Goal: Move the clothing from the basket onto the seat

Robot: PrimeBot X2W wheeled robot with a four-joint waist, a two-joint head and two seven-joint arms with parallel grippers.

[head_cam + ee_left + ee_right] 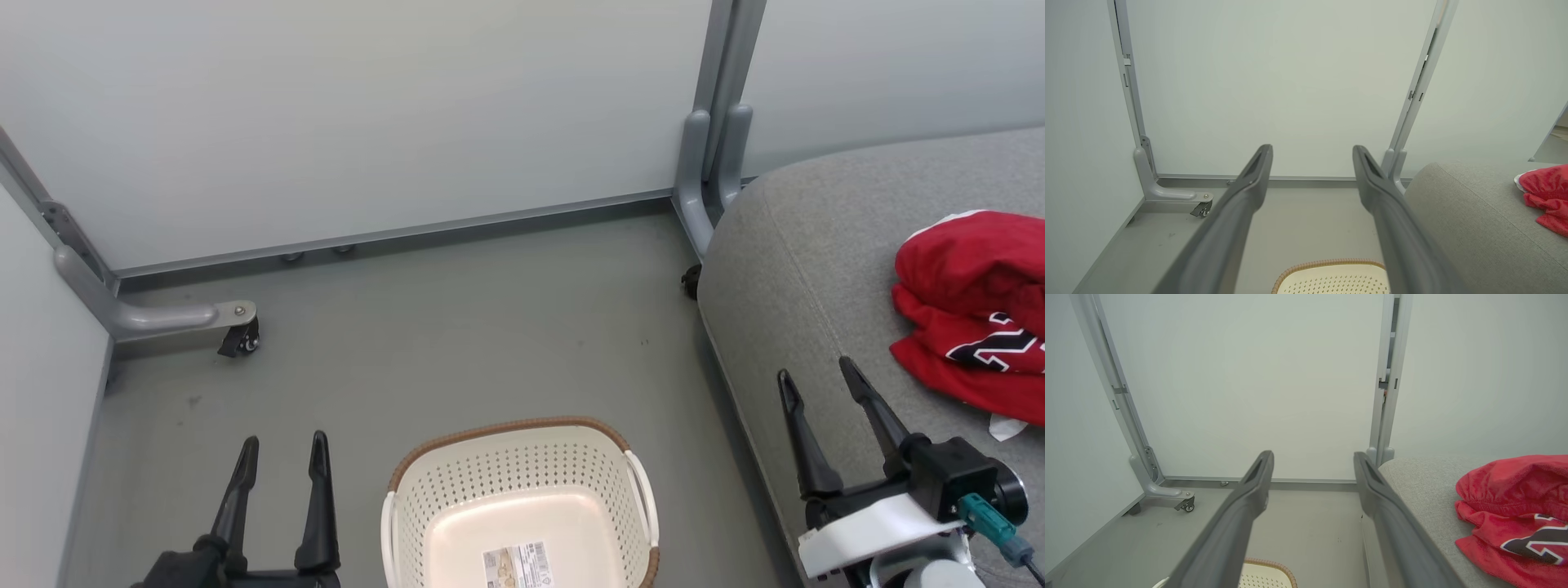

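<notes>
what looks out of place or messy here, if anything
Nothing is spilled or broken. The only untidy thing is the clothing, lying in a crumpled heap on the seat. The basket stands upright on the floor, only a label inside. The left claw and right claw are open.

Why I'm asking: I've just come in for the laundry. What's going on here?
A two-armed robot is moving laundry from a basket to a seat. The red clothes lie in a heap on the grey seat. The basket stands on the floor with no clothes in the part that shows, just a paper label on its base. The left pincer beside the basket and the right pincer by the seat's edge are both open and hold nothing.
</notes>
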